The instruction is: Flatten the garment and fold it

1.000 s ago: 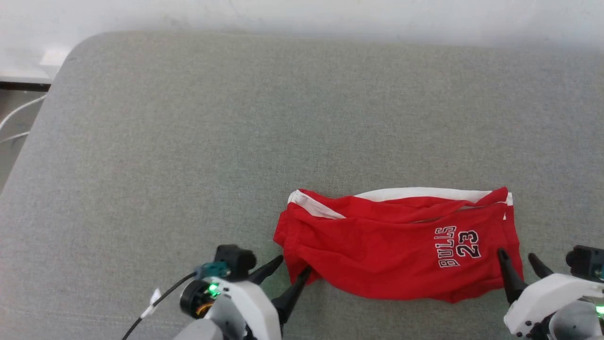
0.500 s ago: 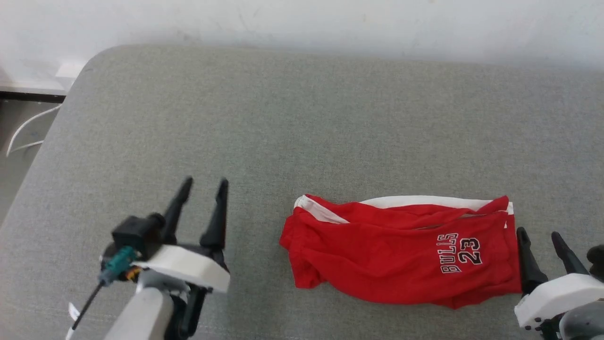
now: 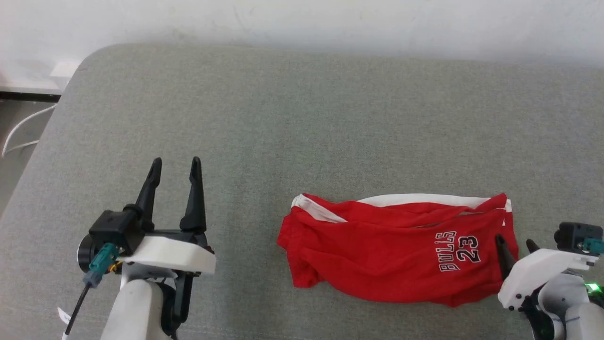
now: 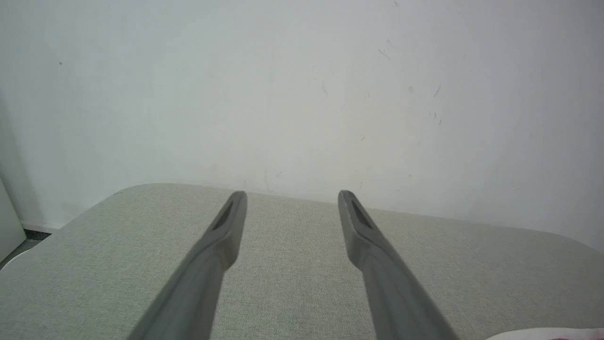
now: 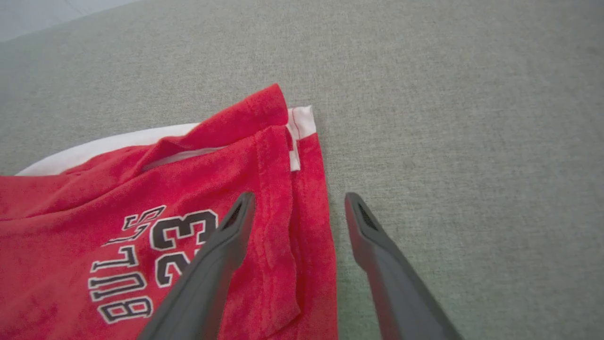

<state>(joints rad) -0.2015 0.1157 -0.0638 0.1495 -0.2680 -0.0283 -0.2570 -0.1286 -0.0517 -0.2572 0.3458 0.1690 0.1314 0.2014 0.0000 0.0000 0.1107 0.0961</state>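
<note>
the right pincer [image 3: 514, 240] stands open at the right end of the garment [image 3: 391, 250]. in the right wrist view, the right pincer [image 5: 299, 196] straddles the end hem, one finger over red cloth and the other over bare worktop [image 5: 472, 118]. whether either tip touches, i cannot tell. the left pincer [image 3: 175, 163] is also open and holds nothing. it sits well apart from the garment's left end, above the worktop [image 3: 302, 118], and in its own wrist view the left pincer [image 4: 292, 194] points at the far edge and the wall [image 4: 302, 71].

the garment [image 5: 71, 212] lies in the near right part of the worktop, its long axis running left to right, roughly parallel to the far edge. a white band [image 3: 415, 199] runs along its far side. the lettering [image 3: 457, 250] sits near the right end, turned sideways, with the letter tops toward the left end. it looks doubled over already, though rumpled along the far side and curled at the near left corner.

risks, as i judge them: if the right pincer closes here it may catch only the top layer at the hem, so the layers slide apart when lifted. with the left end unheld, a pull from the right would likely drag the whole thin cloth over the worktop instead of stretching it. the curled left corner could get pressed into the next fold.
</note>
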